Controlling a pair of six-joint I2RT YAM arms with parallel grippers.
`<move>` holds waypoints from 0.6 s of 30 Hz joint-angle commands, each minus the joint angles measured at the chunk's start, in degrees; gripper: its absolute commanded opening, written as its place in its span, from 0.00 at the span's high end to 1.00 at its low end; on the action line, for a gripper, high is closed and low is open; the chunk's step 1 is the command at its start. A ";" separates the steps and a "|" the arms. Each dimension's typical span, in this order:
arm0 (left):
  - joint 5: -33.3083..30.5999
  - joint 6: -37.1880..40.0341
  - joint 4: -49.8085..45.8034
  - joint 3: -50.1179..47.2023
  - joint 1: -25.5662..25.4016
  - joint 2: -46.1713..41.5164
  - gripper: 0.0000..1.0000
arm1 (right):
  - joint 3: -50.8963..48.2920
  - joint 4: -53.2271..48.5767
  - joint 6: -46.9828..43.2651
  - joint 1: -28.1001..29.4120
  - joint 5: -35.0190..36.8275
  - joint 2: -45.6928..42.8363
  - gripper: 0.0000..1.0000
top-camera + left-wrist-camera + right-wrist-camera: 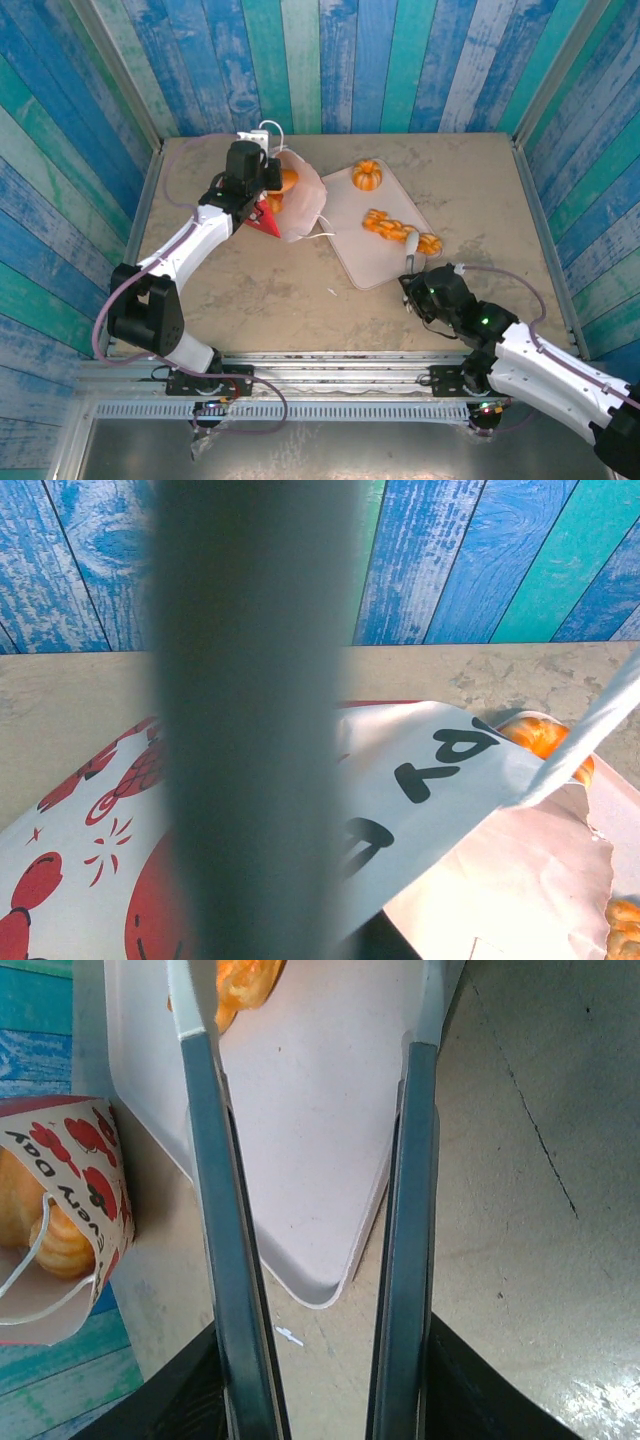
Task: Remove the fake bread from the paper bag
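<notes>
Around the work: a sandy table (250, 290) boxed in by blue plank walls (400, 60), with a pale pink tray (375, 260) just right of the paper bag (300, 200). At far left, left gripper (258, 190) clamped shut on that bag, which lies tipped, mouth toward the tray. Over the tray's near corner, right gripper (310, 1000) with jaws partly apart and bare tray between them. Counted: two pieces of bread (367, 175) on the tray, at least two more orange ones peeking from the bag. From the left wrist, a blurred finger (250, 730) across much of the bag's print. Fingertips cut off in the right wrist view.
</notes>
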 commanded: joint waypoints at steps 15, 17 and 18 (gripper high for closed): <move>-0.76 -0.24 2.18 0.61 -0.06 -0.95 0.94 | 4.92 -16.81 -2.13 0.41 -5.95 -11.95 0.58; -0.81 -0.20 2.08 0.67 -0.07 -0.92 0.94 | 6.24 -18.22 -3.64 0.45 -6.71 -11.42 0.58; -0.86 -0.20 2.07 0.71 -0.11 -0.96 0.94 | 7.13 -19.30 -4.28 0.43 -7.24 -11.03 0.58</move>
